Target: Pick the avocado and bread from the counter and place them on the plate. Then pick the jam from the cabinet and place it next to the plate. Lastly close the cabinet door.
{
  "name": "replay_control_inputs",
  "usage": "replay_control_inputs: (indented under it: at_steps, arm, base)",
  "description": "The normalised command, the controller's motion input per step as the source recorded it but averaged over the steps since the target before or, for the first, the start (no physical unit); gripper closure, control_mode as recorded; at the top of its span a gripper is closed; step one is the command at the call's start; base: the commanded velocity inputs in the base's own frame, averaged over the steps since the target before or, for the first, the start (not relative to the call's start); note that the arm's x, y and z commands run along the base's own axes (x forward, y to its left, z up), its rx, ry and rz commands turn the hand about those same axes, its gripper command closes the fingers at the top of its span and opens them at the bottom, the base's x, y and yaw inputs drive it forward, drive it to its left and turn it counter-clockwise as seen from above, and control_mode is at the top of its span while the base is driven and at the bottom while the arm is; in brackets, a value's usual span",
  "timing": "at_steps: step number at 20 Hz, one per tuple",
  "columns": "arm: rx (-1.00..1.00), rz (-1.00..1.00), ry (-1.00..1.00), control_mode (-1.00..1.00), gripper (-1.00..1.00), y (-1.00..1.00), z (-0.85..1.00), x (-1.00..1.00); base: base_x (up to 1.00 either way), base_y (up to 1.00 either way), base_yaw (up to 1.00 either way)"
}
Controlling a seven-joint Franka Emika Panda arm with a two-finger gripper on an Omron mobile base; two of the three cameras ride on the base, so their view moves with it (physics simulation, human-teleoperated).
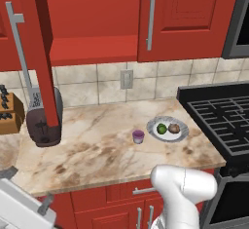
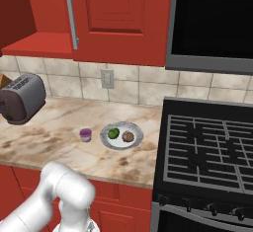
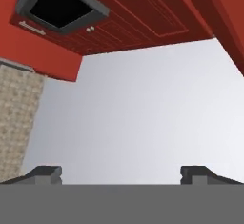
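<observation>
On the beige marble-look counter point(image 1: 97, 145) with brown veining: a round white-grey plate point(image 1: 181, 134) with a fluted rim, near the black gas stove point(image 1: 223, 121) at the counter's right end. On the plate, side by side: a small bright-green avocado point(image 1: 161, 128) to the left, a small brown-tan lump of bread point(image 1: 173, 128) to the right. Same pair seen from the right base view, avocado point(image 2: 113, 133) left of bread point(image 2: 128, 136), both inside the plate's rim point(image 2: 136, 130). Just beside the plate, on its left and apart from it: a tiny jar of jam point(image 1: 138, 136) with a purple top and a pale lower body, upright on the counter; also in the right base view point(image 2: 85, 135). Further left: a dark brown toaster point(image 1: 44, 121), and a wooden knife block point(image 1: 9, 111) at the far left edge. Above: the red upper wall cabinet point(image 1: 92, 18), its left door point(image 1: 41, 52) with a long silver bar handle swung open, red shelf inside bare; right door point(image 1: 185, 13) shut. A grey outlet point(image 1: 126, 79) on the tiled backsplash. Black microwave point(image 2: 212, 23) over the stove. In the hand view: two dark fingertips of the gripper point(image 3: 121, 173) set wide apart, nothing between them, aimed up past red cabinet panels toward a pale grey surface. Open claw, holding nothing.
</observation>
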Motion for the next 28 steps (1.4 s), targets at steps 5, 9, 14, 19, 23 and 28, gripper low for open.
replay_control_inputs:
  at_steps: [5,9,14,19,23,28]
  arm:
    - [0.0,-0.21,0.31,-1.0,-1.0,0.34,-0.12,0.57]
    - [0.04,-0.17,0.15,-1.0,-1.0,0.02,0.0,0.68]
    - [0.07,-0.13,0.23,-1.0,-1.0,0.0,0.0,0.57]
    - [0.04,-0.13,0.24,-1.0,-1.0,0.0,0.0,0.33]
    - [0.03,-0.13,0.18,-1.0,-1.0,0.0,0.0,0.4]
    - [0.03,-0.07,0.15,-1.0,-1.0,0.0,0.0,0.51]
  base:
    - [0.0,0.0,0.0]
    - [0.0,0.0,0.0]
    - [0.0,0.0,0.0]
    - [0.0,0.0,0.0]
    - [0.0,0.0,0.0]
    - [0.0,0.0,0.0]
